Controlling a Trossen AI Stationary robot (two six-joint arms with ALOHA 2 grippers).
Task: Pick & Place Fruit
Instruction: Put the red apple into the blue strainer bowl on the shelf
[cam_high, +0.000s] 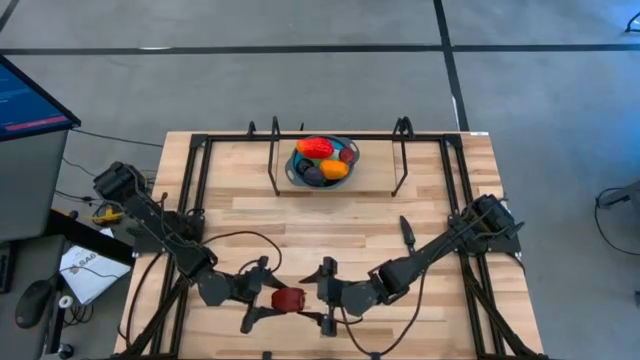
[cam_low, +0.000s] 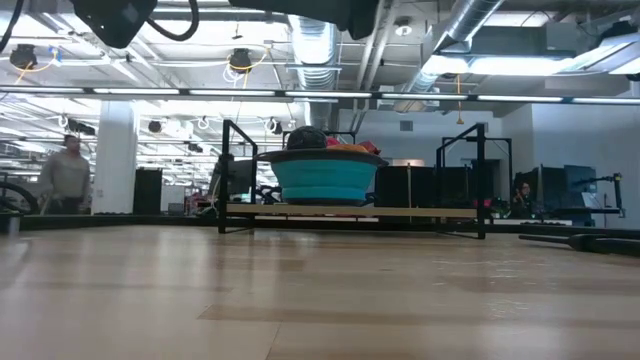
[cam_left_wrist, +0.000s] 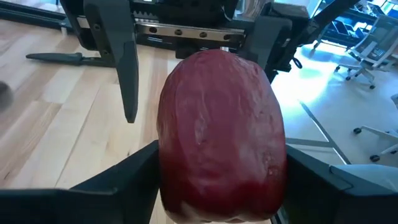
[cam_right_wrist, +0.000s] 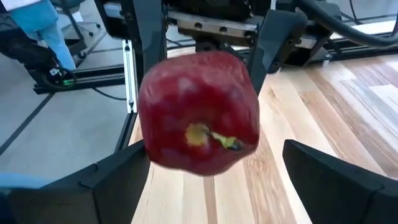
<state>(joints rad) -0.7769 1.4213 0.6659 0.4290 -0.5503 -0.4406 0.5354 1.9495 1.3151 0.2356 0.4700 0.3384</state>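
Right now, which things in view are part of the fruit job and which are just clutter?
Job:
- red apple, held in the left gripper
- right gripper, open, facing the apple
- fruit pile in the blue bowl

Lying about:
- black frame around the bowl
- monitor off the table
- mouse off the table

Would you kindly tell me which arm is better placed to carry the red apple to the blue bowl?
Probably the left. The left gripper is shut on the red apple, while the right gripper faces it open, fingers apart from it. The blue bowl sits at the table's far edge.
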